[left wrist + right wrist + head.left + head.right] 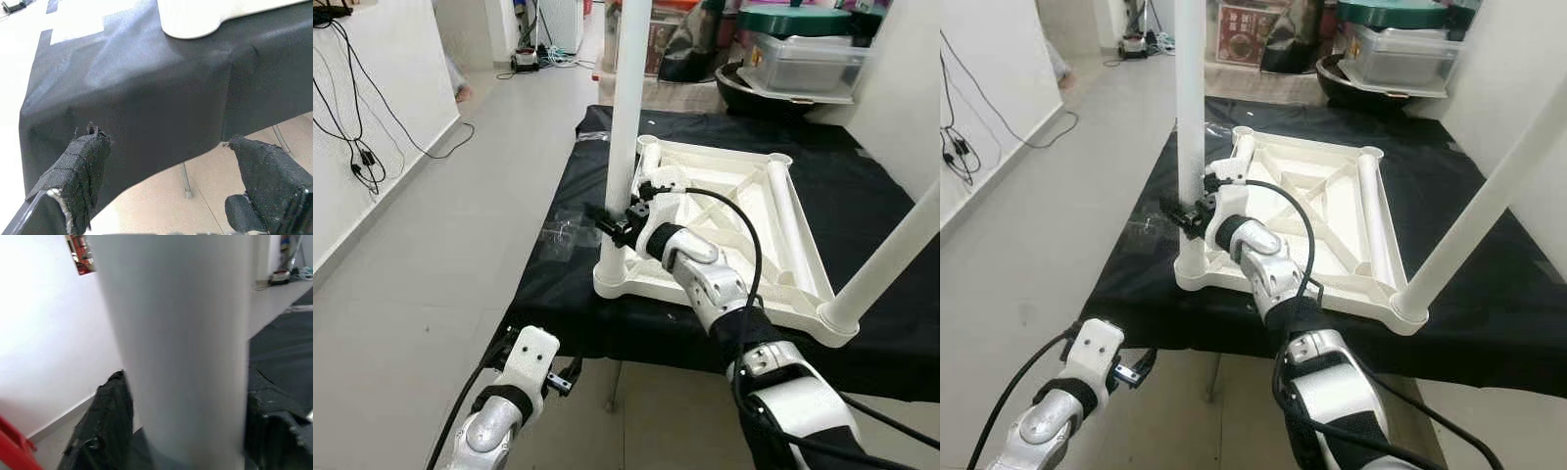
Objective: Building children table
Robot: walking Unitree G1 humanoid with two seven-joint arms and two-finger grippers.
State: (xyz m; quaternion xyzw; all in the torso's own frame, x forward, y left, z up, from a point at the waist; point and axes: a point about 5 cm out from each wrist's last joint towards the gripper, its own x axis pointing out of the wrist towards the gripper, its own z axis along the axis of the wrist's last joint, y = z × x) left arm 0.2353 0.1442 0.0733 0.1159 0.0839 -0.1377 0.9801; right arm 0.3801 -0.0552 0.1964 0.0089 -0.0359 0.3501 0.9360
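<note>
A grey tiled floor (460,225) runs past a low stand draped in a black cloth (862,206); plastic boxes (803,59) are stacked behind it at 1 o'clock, and cables (352,137) trail along the white wall at 10 o'clock. On the cloth lies an upturned white tabletop (744,225), its ribbed underside facing up; one white leg (625,127) stands upright in the near corner at 9 o'clock of the tabletop; a second leg (891,259) rises tilted from the near corner at 4 o'clock. The right gripper (612,223) reaches across the tabletop to the upright leg low down, just above its socket; in the right wrist view its fingers (110,426) sit either side of the leg (181,347), clamped on it. The left gripper (171,161) hangs below the cloth's near edge at 7 o'clock, well apart from the tabletop; its fingers (83,171) are spread, with nothing between them. Strips of clear tape lie on the cloth beside the upright leg.
</note>
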